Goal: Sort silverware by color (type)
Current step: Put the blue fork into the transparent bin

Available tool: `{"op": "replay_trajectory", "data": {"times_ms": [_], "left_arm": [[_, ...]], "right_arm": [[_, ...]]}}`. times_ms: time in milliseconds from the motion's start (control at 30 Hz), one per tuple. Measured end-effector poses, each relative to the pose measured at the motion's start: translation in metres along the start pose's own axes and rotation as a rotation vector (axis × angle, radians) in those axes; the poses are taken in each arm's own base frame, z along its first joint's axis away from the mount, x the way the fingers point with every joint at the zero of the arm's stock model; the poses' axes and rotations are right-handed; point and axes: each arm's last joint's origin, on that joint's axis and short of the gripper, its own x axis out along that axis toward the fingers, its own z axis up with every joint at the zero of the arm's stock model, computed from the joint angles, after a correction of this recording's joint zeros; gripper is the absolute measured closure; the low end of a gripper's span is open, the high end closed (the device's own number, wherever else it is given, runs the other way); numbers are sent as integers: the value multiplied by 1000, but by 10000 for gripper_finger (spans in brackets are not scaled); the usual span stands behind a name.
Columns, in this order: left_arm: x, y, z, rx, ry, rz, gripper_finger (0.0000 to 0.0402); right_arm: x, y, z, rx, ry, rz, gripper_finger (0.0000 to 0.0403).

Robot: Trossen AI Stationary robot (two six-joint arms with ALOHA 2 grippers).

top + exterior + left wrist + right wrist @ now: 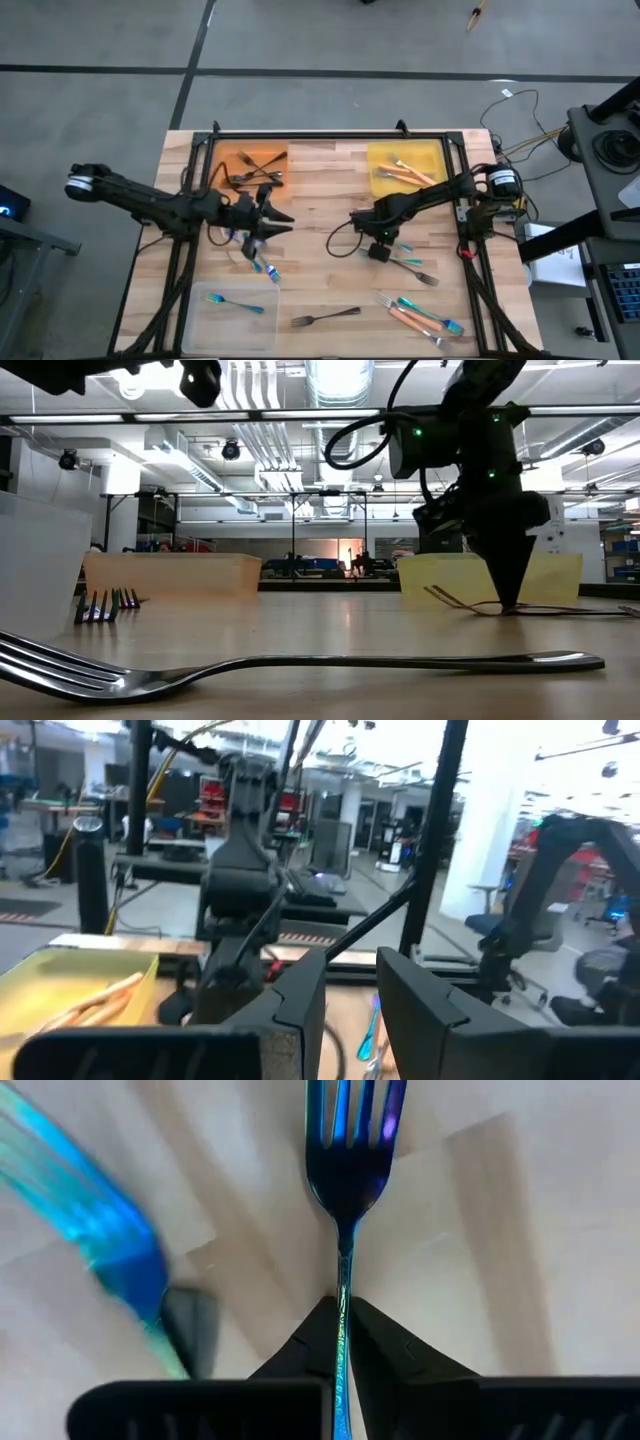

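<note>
While clenched on a blue fork (pixel 345 1170), right pincer (pixel 342 1342) down on bench (pixel 480 1230), second blue fork (pixel 90 1220) beside; left pincer (pixel 350 1010) raised, partly open and empty.

The pale wooden plank table (pixel 320 190) carries three flat trays: an orange tray (pixel 252 165) at the far left, a yellow tray (pixel 405 168) at the far right, and a clear tray (pixel 232 318) at the near left. Lying straight on the wood are a dark grey metal fork (pixel 325 318) near the front edge, shiny blue-teal forks (pixel 262 266) left of centre, and a mixed cluster of orange-handled and blue-teal utensils (pixel 420 315) at the near right.
</note>
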Motion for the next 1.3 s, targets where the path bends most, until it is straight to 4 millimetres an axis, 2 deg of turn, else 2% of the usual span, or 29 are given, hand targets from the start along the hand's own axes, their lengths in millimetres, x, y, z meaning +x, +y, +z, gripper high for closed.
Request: {"op": "replay_trajectory", "data": {"times_ms": [100,200,400,533,633,767,867,967,1067,1300], "left_arm": [[-7,-3,2,-4,3,5,326],[-16,-4,0,-27,48,85,326],[-38,-3,-9,-9,133,427,326],[-53,1,-30,-42,112,638,326],[-61,5,-49,-89,25,644,326],[-72,8,-60,-90,-169,585,326],[-79,11,-67,-86,-234,583,326],[-76,12,-73,-83,-207,564,324],[-64,10,-69,-72,-197,562,308],[-31,5,-55,76,-122,596,231]], "right_arm": [[-8,-2,6,1,-86,-90,393],[-23,-4,8,13,-160,-131,394],[-58,-3,11,43,-332,-178,394],[-85,1,16,75,-525,-217,394],[-100,8,24,88,-708,-232,394],[-119,23,38,46,-976,-214,394],[-128,39,50,-30,-1151,-179,394],[-132,50,59,-95,-1271,-180,394],[-130,54,68,-115,-1282,-196,394],[-125,63,93,-136,-1280,-224,394]]}}
